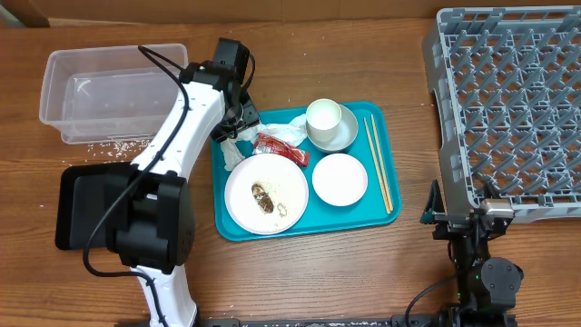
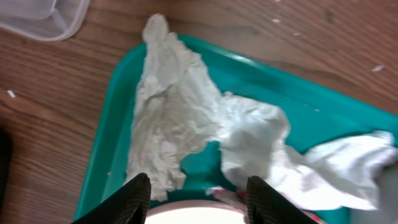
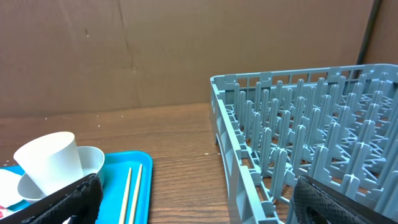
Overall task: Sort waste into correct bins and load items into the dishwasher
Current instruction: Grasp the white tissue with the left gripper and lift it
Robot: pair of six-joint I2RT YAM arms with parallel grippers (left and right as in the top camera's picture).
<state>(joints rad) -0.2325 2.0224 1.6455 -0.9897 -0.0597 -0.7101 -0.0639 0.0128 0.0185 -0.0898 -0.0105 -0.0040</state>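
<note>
left wrist: left pincer (image 2: 198,186) apart near crumpled napkin (image 2: 174,118); right pincer (image 3: 196,186) apart.

Even, diffuse light from above; shadows soft. Crumpled napkin (image 2: 180,124) ahead of the left jaws slightly blurred; right fingertips (image 3: 68,199) out of focus, rack (image 3: 298,124) beyond them sharp.
</note>
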